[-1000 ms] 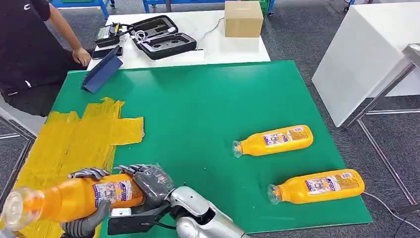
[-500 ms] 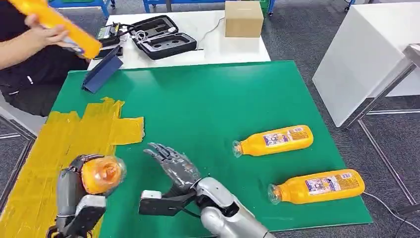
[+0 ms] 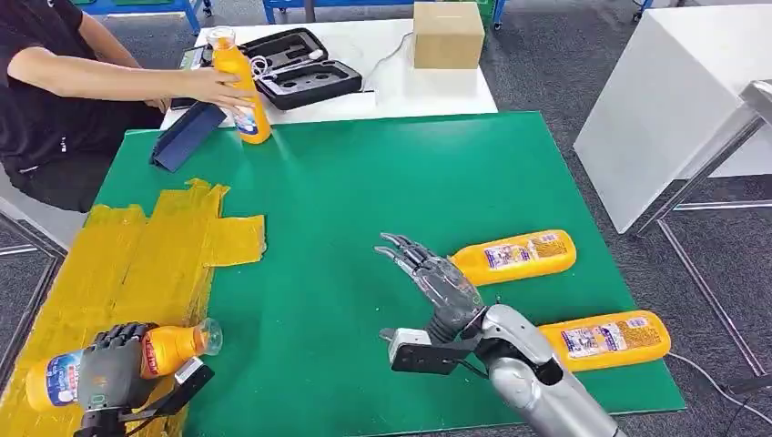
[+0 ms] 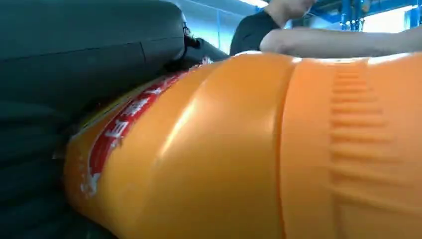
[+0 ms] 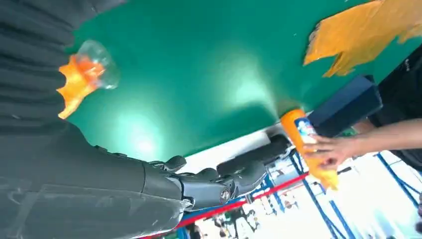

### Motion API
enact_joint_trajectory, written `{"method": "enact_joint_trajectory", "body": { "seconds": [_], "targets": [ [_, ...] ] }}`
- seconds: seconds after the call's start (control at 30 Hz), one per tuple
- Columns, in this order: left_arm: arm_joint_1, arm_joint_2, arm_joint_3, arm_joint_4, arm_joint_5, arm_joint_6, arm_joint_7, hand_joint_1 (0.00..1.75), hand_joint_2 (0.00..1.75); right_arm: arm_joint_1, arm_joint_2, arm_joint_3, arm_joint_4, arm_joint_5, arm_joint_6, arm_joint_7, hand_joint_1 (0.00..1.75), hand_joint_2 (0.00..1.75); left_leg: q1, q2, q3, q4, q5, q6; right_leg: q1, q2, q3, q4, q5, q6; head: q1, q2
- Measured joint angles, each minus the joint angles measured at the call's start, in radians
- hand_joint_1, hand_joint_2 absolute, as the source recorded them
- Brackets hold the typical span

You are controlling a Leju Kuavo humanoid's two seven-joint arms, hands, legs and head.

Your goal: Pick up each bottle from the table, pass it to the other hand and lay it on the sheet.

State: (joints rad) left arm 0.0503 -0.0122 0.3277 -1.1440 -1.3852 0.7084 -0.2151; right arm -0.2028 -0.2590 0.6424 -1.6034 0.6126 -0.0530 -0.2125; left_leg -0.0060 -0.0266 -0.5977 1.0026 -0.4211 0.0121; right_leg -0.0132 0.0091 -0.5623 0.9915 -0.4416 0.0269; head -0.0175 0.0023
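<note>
Left hand (image 3: 111, 371) grips a bottle (image 3: 164, 349) over the yellow sheet (image 3: 137, 255); right hand (image 3: 435, 278) spread, holding nothing — a person's hand (image 3: 216, 86) stands another bottle (image 3: 240, 88) upright at the table's far edge.

From the head view I get bright, even overhead light; the green tabletop (image 3: 364, 200) reads flat with only soft, short shadows beneath the lying bottles. My right hand (image 3: 435, 278) is slightly smeared at the fingertips. The left wrist view is soft and too close to focus: the held bottle (image 4: 249, 149) shows a pale sheen along its shoulder, and the background beyond it is washed out bright. In the right wrist view I see two pale glare patches on the green surface, and the far room blows out to white.
</note>
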Motion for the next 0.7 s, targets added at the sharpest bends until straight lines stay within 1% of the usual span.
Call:
{"method": "enact_joint_trajectory", "body": {
  "seconds": [0.1, 0.13, 0.17, 0.23, 0.27, 0.3, 0.37, 0.43, 0.5, 0.57, 0.67, 0.7],
  "targets": [
    [-0.023, 0.005, 0.005, 0.044, -0.025, -0.004, 0.014, 1.75, 1.75, 0.019, -0.037, -0.012, -0.029, -0.005, 0.001, 0.0, 0.0, 1.75, 0.0, -0.002, 0.003, 0.0, 0.0, 0.0, 0.0, -0.002, 0.003, 0.0, 0.0, 0.0, 0.0, 0.0],
    [-0.034, 0.008, 0.006, 0.071, -0.039, -0.004, 0.018, 1.29, 1.75, 0.031, -0.057, -0.022, -0.045, -0.015, 0.008, -0.003, 0.0, 1.75, 0.0, -0.006, 0.005, -0.001, 0.0, 0.0, 0.0, -0.004, 0.006, 0.0, -0.001, 0.001, 0.0, 0.0],
    [-0.046, 0.011, 0.006, 0.094, -0.049, -0.002, 0.018, 0.0, 1.75, 0.042, -0.076, -0.031, -0.058, -0.026, 0.018, -0.008, 0.0, 1.75, 0.0, -0.009, 0.007, -0.001, 0.0, 0.0, 0.0, -0.007, 0.006, -0.001, -0.002, 0.002, 0.0, 0.0],
    [-0.069, 0.018, 0.006, 0.143, -0.071, 0.002, 0.018, 0.0, 1.75, 0.068, -0.117, -0.055, -0.084, -0.047, 0.044, -0.023, 0.0, 1.75, -0.001, -0.013, 0.012, -0.003, -0.006, 0.006, -0.001, -0.011, 0.007, -0.001, -0.005, 0.004, 0.0, 0.0],
    [-0.079, 0.021, 0.006, 0.168, -0.079, 0.002, 0.017, 0.0, 1.75, 0.079, -0.136, -0.069, -0.095, -0.048, 0.058, -0.029, 0.0, 1.75, -0.002, -0.015, 0.017, -0.004, -0.008, 0.006, -0.001, -0.013, 0.011, -0.001, -0.008, 0.004, 0.0, 0.0],
    [-0.089, 0.023, 0.005, 0.191, -0.064, 0.0, -0.001, 0.0, 0.0, 0.089, -0.153, -0.08, -0.103, -0.047, 0.07, -0.031, 0.0, 1.75, -0.003, -0.015, 0.021, -0.004, -0.011, 0.006, -0.002, -0.014, 0.015, -0.002, -0.011, 0.005, -0.001, 0.0],
    [-0.106, 0.026, 0.003, 0.224, 0.015, -0.021, -0.07, 0.0, 0.0, 0.111, -0.183, -0.094, -0.114, -0.041, 0.086, -0.033, 0.0, 1.75, -0.003, -0.015, 0.026, -0.005, -0.014, 0.003, -0.004, -0.016, 0.021, -0.002, -0.013, 0.005, -0.001, 0.0],
    [-0.105, 0.032, 0.002, 0.23, 0.136, -0.075, -0.156, 0.0, 0.0, 0.143, -0.217, -0.115, -0.131, -0.044, 0.092, -0.033, 0.0, 1.75, -0.003, -0.015, 0.029, -0.005, -0.017, 0.005, -0.003, -0.016, 0.024, -0.002, -0.013, 0.005, -0.002, 0.0],
    [-0.085, 0.035, 0.002, 0.219, 0.228, -0.132, -0.229, 0.0, 0.0, 0.184, -0.254, -0.146, -0.153, -0.06, 0.1, -0.035, 0.0, 1.75, -0.003, -0.014, 0.032, -0.004, -0.01, 0.007, -0.003, -0.016, 0.027, -0.002, -0.012, 0.005, -0.001, 0.0],
    [-0.05, 0.035, -0.005, 0.166, 0.324, -0.218, -0.298, 0.0, 0.0, 0.238, -0.299, -0.202, -0.188, -0.083, 0.119, -0.04, 0.0, 1.75, -0.004, -0.016, 0.035, -0.004, -0.008, 0.009, -0.004, -0.018, 0.03, -0.002, -0.014, 0.007, -0.001, 0.0],
    [0.008, 0.035, -0.016, 0.08, 0.421, -0.354, -0.367, 0.0, 0.0, 0.294, -0.335, -0.289, -0.221, -0.099, 0.148, -0.052, 0.0, 1.75, -0.006, -0.017, 0.034, -0.004, -0.009, 0.009, -0.005, -0.019, 0.032, -0.002, -0.015, 0.008, -0.001, 0.0],
    [0.033, 0.035, -0.023, 0.038, 0.453, -0.413, -0.387, 0.0, 0.0, 0.31, -0.343, -0.321, -0.229, -0.104, 0.157, -0.055, 0.0, 1.75, -0.006, -0.016, 0.033, -0.004, -0.01, 0.009, -0.005, -0.019, 0.038, -0.002, -0.015, 0.008, 0.0, 0.0]
  ]
}}
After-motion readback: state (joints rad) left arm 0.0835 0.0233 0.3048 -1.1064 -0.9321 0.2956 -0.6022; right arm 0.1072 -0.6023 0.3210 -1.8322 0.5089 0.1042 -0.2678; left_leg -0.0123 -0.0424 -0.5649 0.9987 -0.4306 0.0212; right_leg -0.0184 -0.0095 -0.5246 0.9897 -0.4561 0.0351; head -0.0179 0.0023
